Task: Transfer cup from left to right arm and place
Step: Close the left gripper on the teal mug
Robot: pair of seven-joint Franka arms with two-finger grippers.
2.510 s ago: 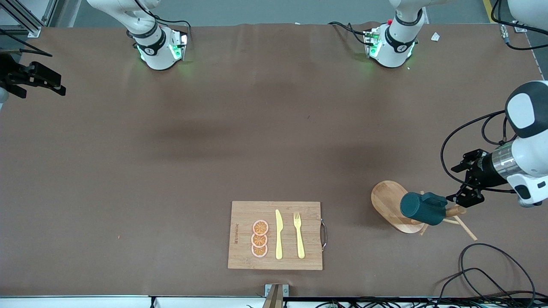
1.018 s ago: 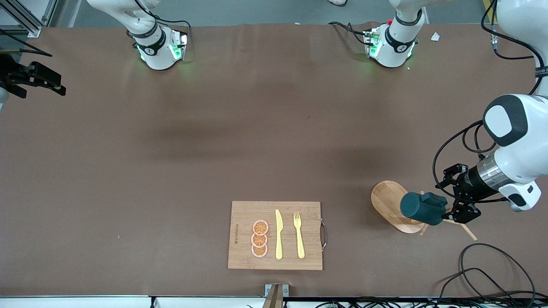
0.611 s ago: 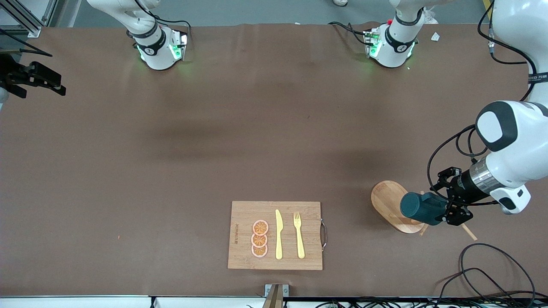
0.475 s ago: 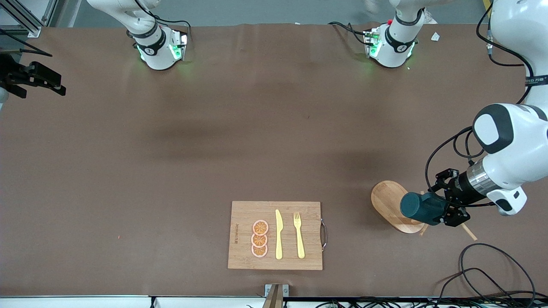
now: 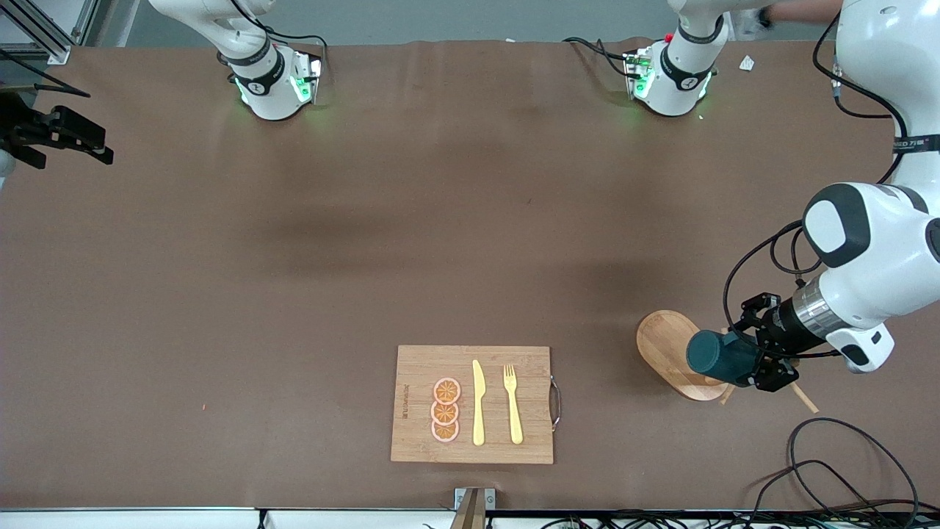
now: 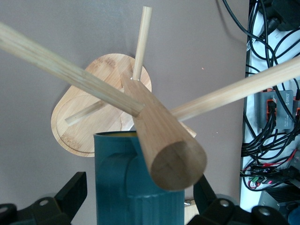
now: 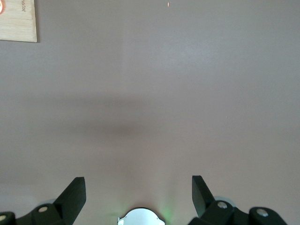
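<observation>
The cup [image 5: 716,356], a dark teal ribbed mug, hangs tilted on a peg of the wooden peg rack [image 5: 664,347] at the left arm's end of the table. My left gripper [image 5: 755,361] is open, with its fingers on either side of the cup's body. In the left wrist view the cup [image 6: 117,187] sits between the fingers [image 6: 75,187], partly covered by the rack's thick post [image 6: 164,140]. A gap shows beside one finger. My right gripper [image 5: 55,136] waits open and empty at the right arm's end of the table; the right wrist view [image 7: 138,183] shows mostly bare table, with a corner of the cutting board.
A wooden cutting board [image 5: 418,367] with orange slices [image 5: 446,410], a yellow knife [image 5: 478,402] and a yellow fork [image 5: 512,402] lies near the front edge. Black cables [image 5: 830,463] lie nearer the camera than the rack.
My left gripper has moved in along the rack toward the cup, and its open fingers now stand around the cup's body. The cup and the right arm have not moved.
</observation>
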